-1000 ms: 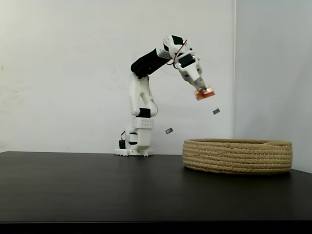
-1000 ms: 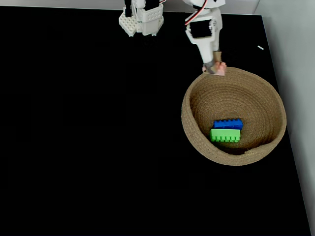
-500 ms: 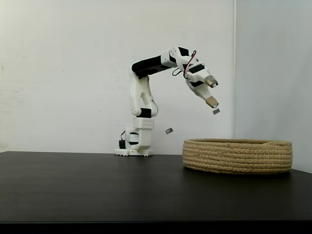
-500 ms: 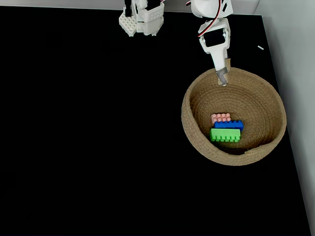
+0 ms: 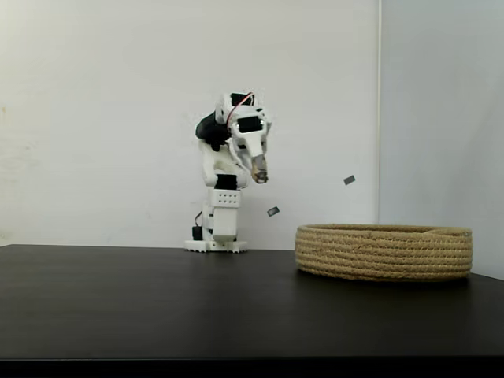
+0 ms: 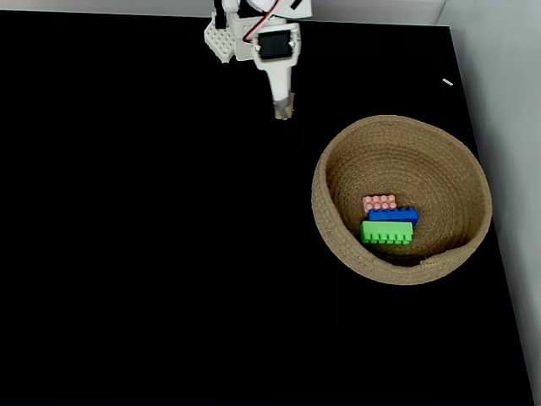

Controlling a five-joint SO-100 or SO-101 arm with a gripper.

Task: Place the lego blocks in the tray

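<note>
The tray (image 6: 338,161) is a round tan rope basket at the right of the black table; from the side it is a low ribbed ring (image 5: 384,252). Inside it lie three lego blocks side by side: a pale pink one (image 6: 379,203), a blue one (image 6: 393,215) and a green one (image 6: 386,233). My gripper (image 6: 284,110) hangs over the bare table left of the tray, close to the arm's base, pointing down (image 5: 258,172). Its fingers are together with nothing between them.
The arm's white base (image 6: 230,41) stands at the table's back edge (image 5: 214,236). A white wall runs along the right side (image 6: 499,101). Small tags are stuck on the back wall (image 5: 349,180).
A second ago the gripper held the pink block over the tray's rim. It let go, the block now lies in the tray, and the arm has folded back left toward its base.
</note>
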